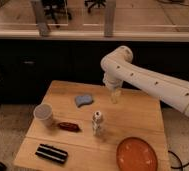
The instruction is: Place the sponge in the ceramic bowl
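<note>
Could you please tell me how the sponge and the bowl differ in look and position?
The sponge is small, blue-grey and wavy-edged; the bowl is large, round and orange-red. The sponge lies at the back, near the open gripper hanging there; the bowl sits at the front corner. Both rest on the table.
</note>
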You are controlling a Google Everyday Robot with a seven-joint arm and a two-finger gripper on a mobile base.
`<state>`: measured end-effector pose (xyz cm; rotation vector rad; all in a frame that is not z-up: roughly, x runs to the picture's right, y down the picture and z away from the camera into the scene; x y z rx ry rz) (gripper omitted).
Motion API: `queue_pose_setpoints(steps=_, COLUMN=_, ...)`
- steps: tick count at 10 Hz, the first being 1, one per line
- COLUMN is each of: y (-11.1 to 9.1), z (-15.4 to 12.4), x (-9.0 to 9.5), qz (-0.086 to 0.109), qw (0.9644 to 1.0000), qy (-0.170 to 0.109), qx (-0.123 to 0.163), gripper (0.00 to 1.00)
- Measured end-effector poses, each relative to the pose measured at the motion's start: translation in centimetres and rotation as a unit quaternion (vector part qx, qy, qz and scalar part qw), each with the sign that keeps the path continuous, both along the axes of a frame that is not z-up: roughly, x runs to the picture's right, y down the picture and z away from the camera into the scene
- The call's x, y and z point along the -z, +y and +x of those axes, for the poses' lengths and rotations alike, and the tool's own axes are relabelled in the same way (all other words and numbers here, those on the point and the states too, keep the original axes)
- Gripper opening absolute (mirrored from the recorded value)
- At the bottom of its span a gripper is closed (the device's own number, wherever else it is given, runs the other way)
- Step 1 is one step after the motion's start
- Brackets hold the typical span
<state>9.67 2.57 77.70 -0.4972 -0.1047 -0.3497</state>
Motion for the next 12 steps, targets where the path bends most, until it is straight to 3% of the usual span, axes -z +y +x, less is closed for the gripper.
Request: queue_pose_setpoints(steps=12, y=1.3, z=-8.3, x=-6.5, qz=-0.005, qw=0.9965, qy=-0.064, qx=0.053, gripper=0.8)
